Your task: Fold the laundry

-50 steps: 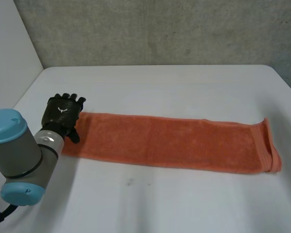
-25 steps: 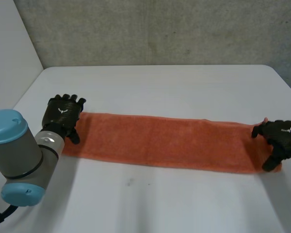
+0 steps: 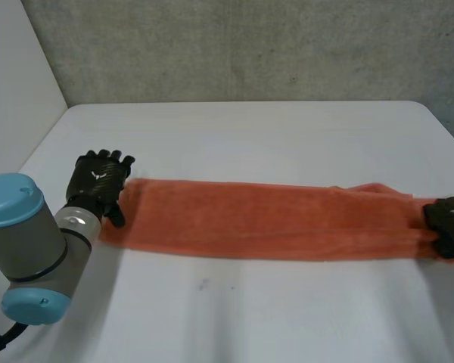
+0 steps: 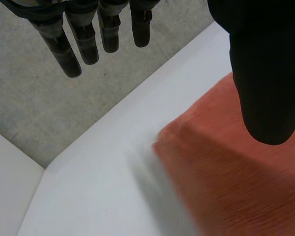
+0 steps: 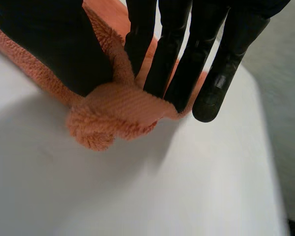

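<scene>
An orange towel (image 3: 265, 219) lies as a long strip across the white table. My left hand (image 3: 97, 178) rests at its left end, open, fingers straight. In the left wrist view the thumb (image 4: 265, 73) hangs over the towel's corner (image 4: 226, 182) while the fingers (image 4: 73, 44) reach past the cloth against the grey concrete. My right hand (image 3: 448, 221) is at the towel's right end. In the right wrist view its thumb (image 5: 54, 44) and fingers (image 5: 182, 54) pinch a bunched fold of the towel's end (image 5: 118, 110), slightly raised off the table.
The table (image 3: 250, 136) reaches back to a grey concrete wall (image 3: 250, 45), and a white wall (image 3: 15, 76) stands at the left. Its right edge lies close to my right hand. My left arm's grey joint (image 3: 26, 242) fills the near left.
My right hand came in at the towel's right end and closed on it. That end is now bunched and drawn rightwards, with its far edge wrinkled. The left hand has stayed put.
</scene>
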Controlling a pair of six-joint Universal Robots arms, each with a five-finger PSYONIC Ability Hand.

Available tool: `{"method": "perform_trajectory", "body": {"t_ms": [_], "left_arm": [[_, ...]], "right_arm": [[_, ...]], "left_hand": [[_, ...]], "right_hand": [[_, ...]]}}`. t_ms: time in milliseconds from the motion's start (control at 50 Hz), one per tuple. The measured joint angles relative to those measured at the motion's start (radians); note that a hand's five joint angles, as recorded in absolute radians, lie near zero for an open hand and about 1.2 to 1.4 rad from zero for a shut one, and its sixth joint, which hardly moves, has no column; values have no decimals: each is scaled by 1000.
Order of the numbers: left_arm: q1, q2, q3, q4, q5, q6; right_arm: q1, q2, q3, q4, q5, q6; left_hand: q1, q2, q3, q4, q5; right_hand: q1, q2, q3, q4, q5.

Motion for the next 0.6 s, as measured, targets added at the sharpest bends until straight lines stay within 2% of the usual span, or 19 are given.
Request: {"method": "perform_trajectory", "body": {"t_ms": [20, 40, 60, 100, 120, 240, 340, 500, 580, 600], "left_arm": [[0, 1, 0, 0, 0, 0], [0, 1, 0, 0, 0, 0], [0, 2, 0, 0, -1, 0], [0, 3, -1, 0, -1, 0], [0, 4, -1, 0, -2, 0], [0, 6, -1, 0, -2, 0], [0, 8, -1, 0, -3, 0], [0, 9, -1, 0, -6, -1], [0, 10, -1, 0, -7, -2], [0, 10, -1, 0, -7, -2]], "right_arm": [[-10, 0, -11, -12, 37, -21], [-10, 0, -11, -12, 37, -21], [-31, -2, -36, -37, 111, -68], [-36, -3, -42, -43, 126, -78], [-50, -7, -65, -58, 169, -110], [-64, -23, -126, -73, 218, -158], [-10, -70, -183, -75, 221, -153], [269, -125, -273, -75, 211, -111], [449, -109, -330, -75, 201, -106], [552, -83, -367, -74, 193, -106]], "left_hand": [[0, 0, 0, 0, 0], [0, 0, 0, 0, 0], [0, 0, 0, 0, 0], [0, 0, 0, 0, 0], [0, 0, 0, 0, 0], [0, 0, 0, 0, 0], [0, 0, 0, 0, 0], [0, 0, 0, 0, 0], [0, 0, 0, 0, 0], [0, 0, 0, 0, 0]], "right_hand": [[0, 0, 0, 0, 0], [0, 0, 0, 0, 0], [0, 0, 0, 0, 0], [0, 0, 2, 0, 1], [0, 0, 11, 0, 10], [0, 0, 14, 0, 18], [0, 0, 18, 0, 24], [1, 0, 26, 4, 29], [2, 0, 27, 4, 31], [2, 0, 28, 4, 31]]}}
